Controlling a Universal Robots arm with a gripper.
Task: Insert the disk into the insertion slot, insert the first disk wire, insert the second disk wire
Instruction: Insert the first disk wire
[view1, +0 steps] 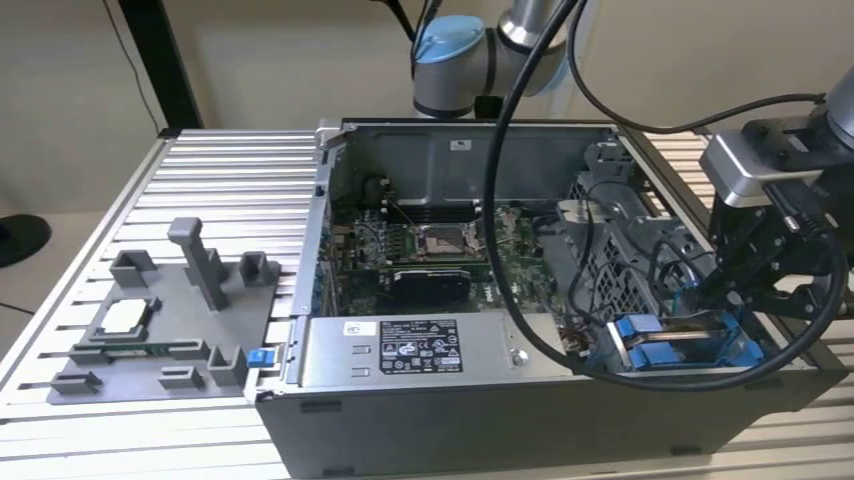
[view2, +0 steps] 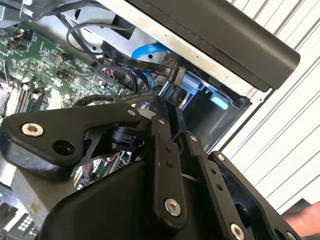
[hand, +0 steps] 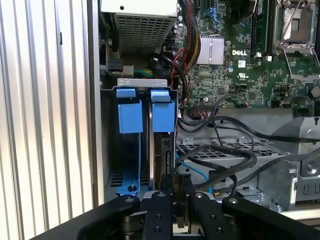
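Up close, the hand (hand: 176, 184) with fingers drawn close together, any grip unclear, just ahead the disk (hand: 163, 116) seated edge-on in the insertion slot (hand: 141, 81), black cables (hand: 225, 150) crowding alongside, green motherboard (hand: 240, 65) beyond, ribbed counter (hand: 45, 125) flanking.

White label (view1: 419, 346) on power-supply box (view1: 318, 355) (print illegible); white logo on motherboard (hand: 235, 80).

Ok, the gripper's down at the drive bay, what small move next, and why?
Probably a short, slow push straight into the insertion slot. In the first wrist view the gripper lines up with the disk already standing in it, and in the second wrist view a black connector sits at the disk's end; seating unclear.
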